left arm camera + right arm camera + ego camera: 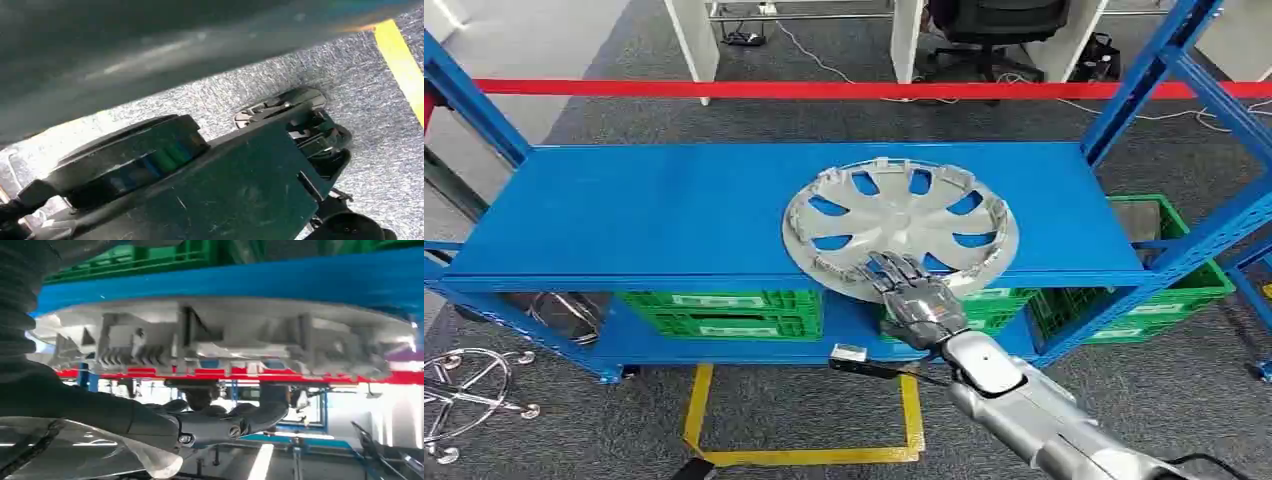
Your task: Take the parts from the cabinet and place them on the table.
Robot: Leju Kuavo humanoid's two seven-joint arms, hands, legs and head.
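Note:
A silver hubcap point(900, 228) lies inner side up on the blue top shelf point(624, 215), right of its middle, its near rim over the shelf's front edge. My right hand point(914, 295) reaches in from below, its fingers spread over that near rim. In the right wrist view the thumb and fingers point(210, 425) stretch along the hubcap's clipped rim point(225, 335) with a gap between them, holding nothing. In the left wrist view my left hand point(125, 55) is a blurred grey mass above carpet, fingers not discernible.
Green crates point(724, 312) sit on the lower shelf, and another point(1169, 270) stands at the right by the blue uprights. Red tape point(724, 89) runs across behind the rack. Yellow floor tape point(804, 455) and a chrome chair base point(464, 385) are on the carpet.

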